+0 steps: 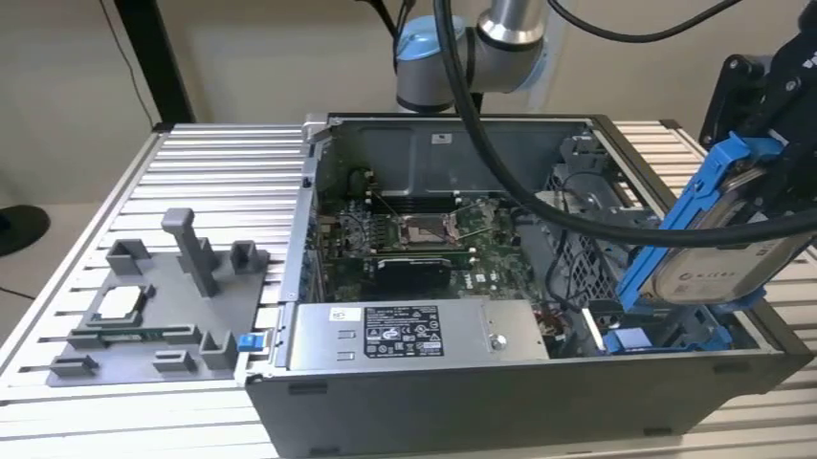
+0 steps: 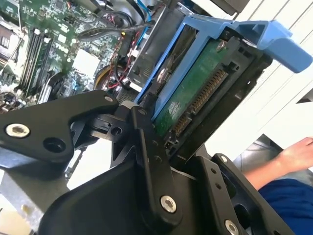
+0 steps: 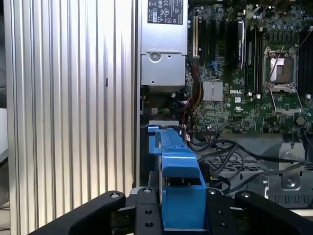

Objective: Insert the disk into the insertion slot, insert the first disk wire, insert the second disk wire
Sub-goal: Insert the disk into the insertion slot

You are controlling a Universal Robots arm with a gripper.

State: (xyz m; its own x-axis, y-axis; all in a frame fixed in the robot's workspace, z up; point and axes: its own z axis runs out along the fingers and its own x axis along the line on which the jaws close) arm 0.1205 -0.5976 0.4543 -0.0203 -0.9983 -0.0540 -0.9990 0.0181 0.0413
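Your end effector (image 3: 178,208) gripped the disk (image 1: 709,256), holding it tilted over the computer case's (image 1: 511,387) edge on the exterior view's right, just above the insertion slot (image 1: 587,263), likely angled so it could meet that bay.

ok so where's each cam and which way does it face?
Exterior view: off the arm, looking down at the open case on the table; arm behind, gripper holding the disk.
First wrist view: on the wrist, looking down past the disk to the motherboard; gripper links show.
Second wrist view: on the wrist, facing the disk's underside; a person's hand beyond.
Shared: all show the disk.
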